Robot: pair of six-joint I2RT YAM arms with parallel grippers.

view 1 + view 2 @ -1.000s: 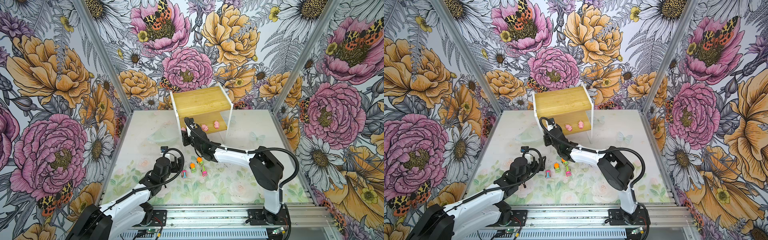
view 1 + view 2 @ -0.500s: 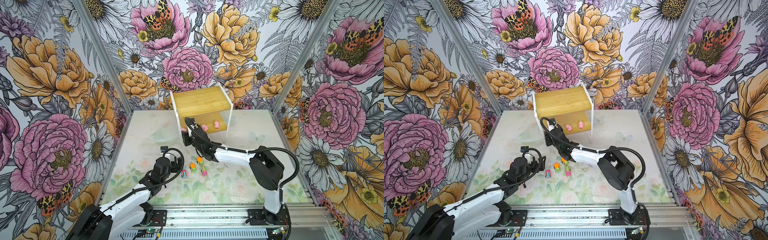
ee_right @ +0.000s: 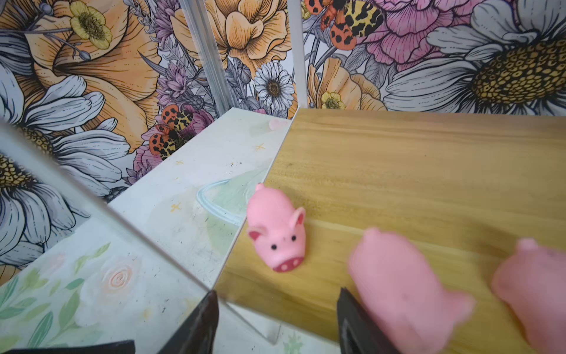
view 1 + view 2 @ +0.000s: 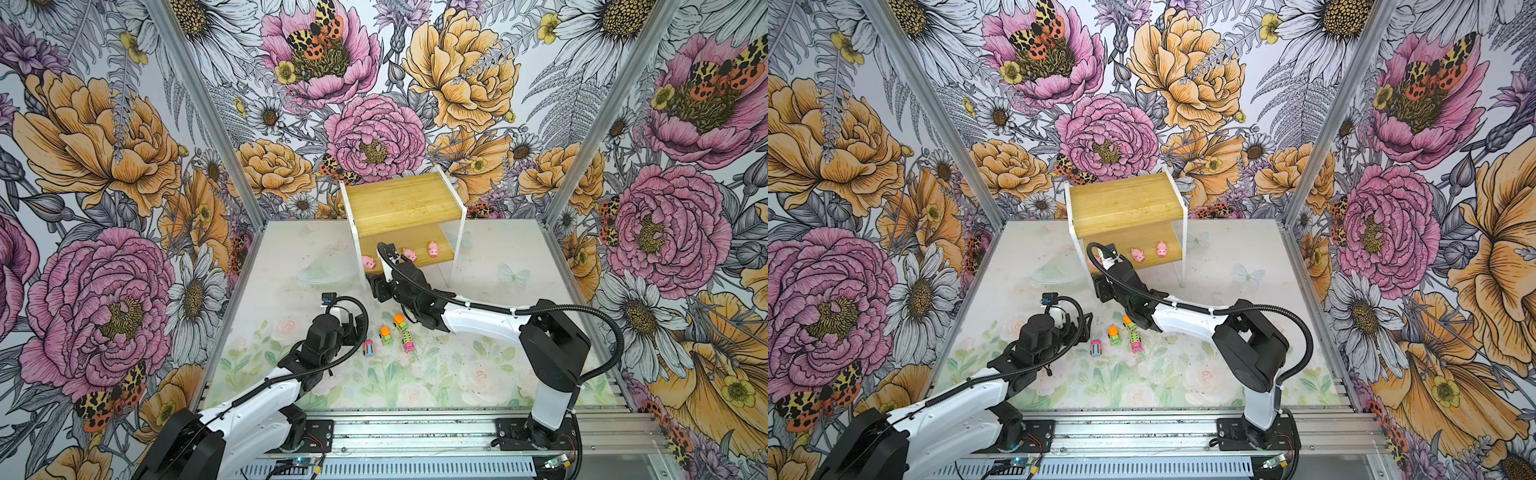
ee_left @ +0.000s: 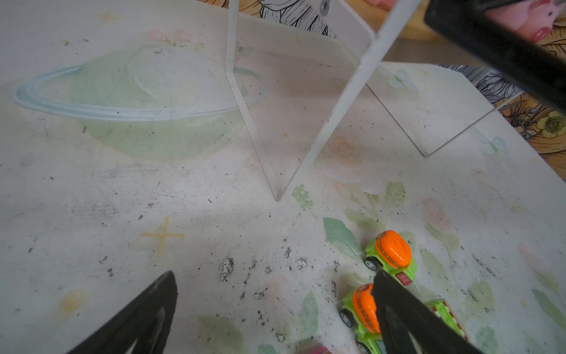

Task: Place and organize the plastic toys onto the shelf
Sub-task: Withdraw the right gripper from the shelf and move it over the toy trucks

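Gaping partly apart and empty, right fingers [image 3: 202, 321] sit just short of leftmost pig [image 3: 275, 228] on shelf [image 3: 428, 171].

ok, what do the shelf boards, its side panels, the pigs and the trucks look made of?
Shelf boards: light bamboo or wood, satin; grain streaks show.
Side panels: probably clear acrylic; see-through, with whitish edges.
Pigs: matte pink, rounded, likely soft rubber or vinyl.
Trucks: hard glossy plastic; highlights on orange tops.
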